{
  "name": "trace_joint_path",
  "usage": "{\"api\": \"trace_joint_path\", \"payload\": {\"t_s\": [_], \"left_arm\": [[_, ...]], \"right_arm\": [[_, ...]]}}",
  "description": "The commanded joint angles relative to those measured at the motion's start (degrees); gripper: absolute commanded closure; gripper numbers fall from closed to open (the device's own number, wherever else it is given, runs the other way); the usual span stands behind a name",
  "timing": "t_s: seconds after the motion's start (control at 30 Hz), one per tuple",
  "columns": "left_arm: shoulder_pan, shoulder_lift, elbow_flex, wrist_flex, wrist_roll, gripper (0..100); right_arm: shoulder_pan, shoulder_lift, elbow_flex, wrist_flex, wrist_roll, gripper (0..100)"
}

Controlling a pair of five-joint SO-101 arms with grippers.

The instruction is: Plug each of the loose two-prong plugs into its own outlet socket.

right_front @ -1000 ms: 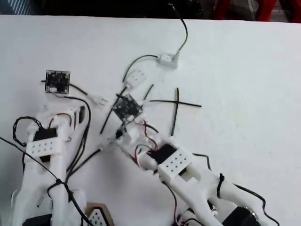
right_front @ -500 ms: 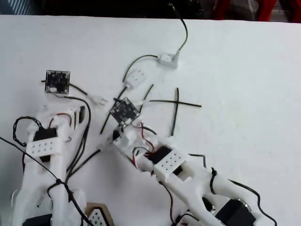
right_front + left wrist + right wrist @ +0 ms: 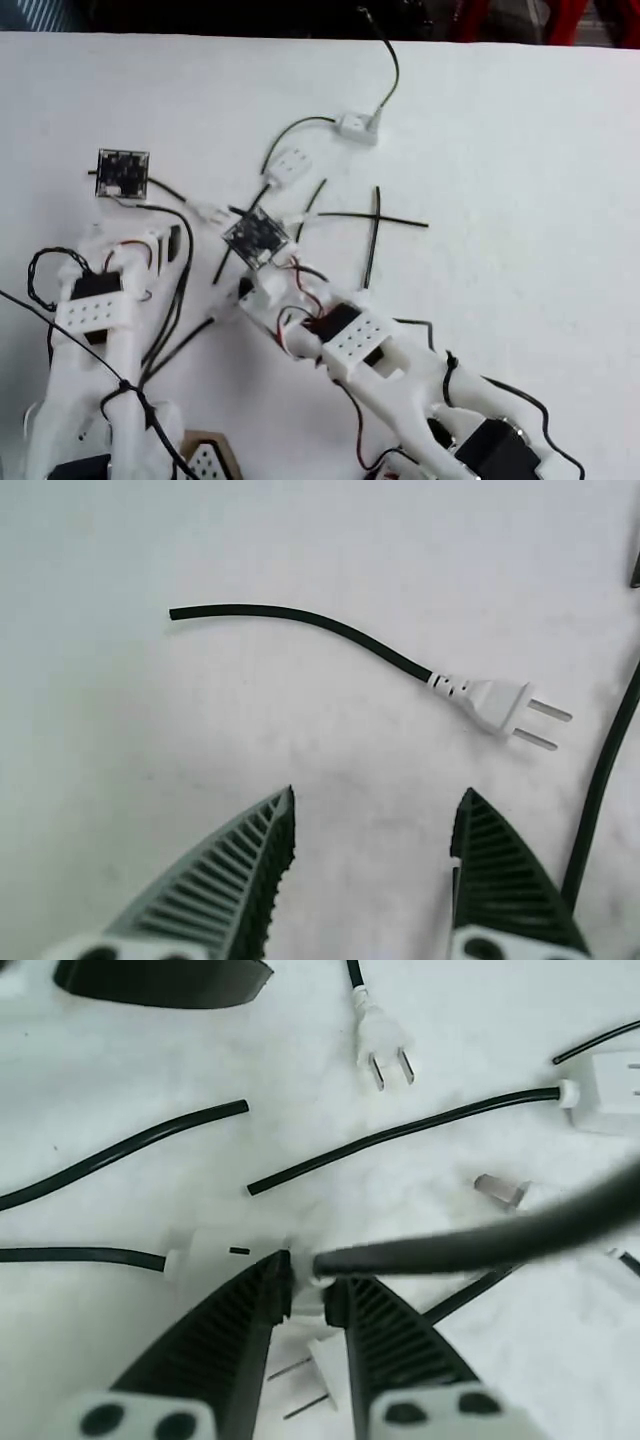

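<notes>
My right gripper (image 3: 305,1272) is shut on a white two-prong plug (image 3: 306,1305); its prongs point away from its black cord, which leads off sideways. In the high view this gripper (image 3: 252,288) sits low over the table's middle, under its camera board. A second white plug (image 3: 380,1035) lies loose farther out, also seen as the plug (image 3: 210,212) in the high view. My left gripper (image 3: 375,810) is open just short of that plug (image 3: 490,702), nothing between its fingers. Two white outlet sockets (image 3: 288,163) (image 3: 357,125) lie beyond.
Loose black cord pieces (image 3: 375,218) cross to the right of the right gripper. A white cord end piece (image 3: 215,1250) lies beside the right gripper's fingers. A small circuit board (image 3: 123,173) sits at far left. The table's right side offers free room.
The right arm has shifted left and a little forward, carrying its plug along. The left arm has stayed still.
</notes>
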Motion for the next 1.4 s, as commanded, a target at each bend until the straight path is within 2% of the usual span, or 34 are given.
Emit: {"api": "trace_joint_path", "payload": {"t_s": [0.0, 0.4, 0.73, 0.9, 1.17, 1.37], "left_arm": [[0.9, -1.6, -0.2, -1.1, 0.4, 74], [0.9, -1.6, -0.2, -1.1, 0.4, 74], [0.9, -1.6, -0.2, -1.3, 0.4, 74], [0.9, -1.6, -0.2, -1.3, 0.4, 74], [0.9, -1.6, -0.2, -1.3, 0.4, 74], [0.9, -1.6, -0.2, -1.4, 0.4, 74]], "right_arm": [[-0.5, 0.6, -1.8, 4.0, -1.1, 98.2], [-0.4, 0.7, -10.1, 14.0, -2.5, 98.2], [-0.7, 1.2, -15.1, 17.5, -2.5, 98.2], [-0.7, 7.9, -16.9, 17.8, -2.5, 98.2], [-0.7, 18.0, -27.7, 29.2, -2.6, 98.2], [-0.7, 22.0, -27.9, 29.2, -2.6, 98.2]]}}
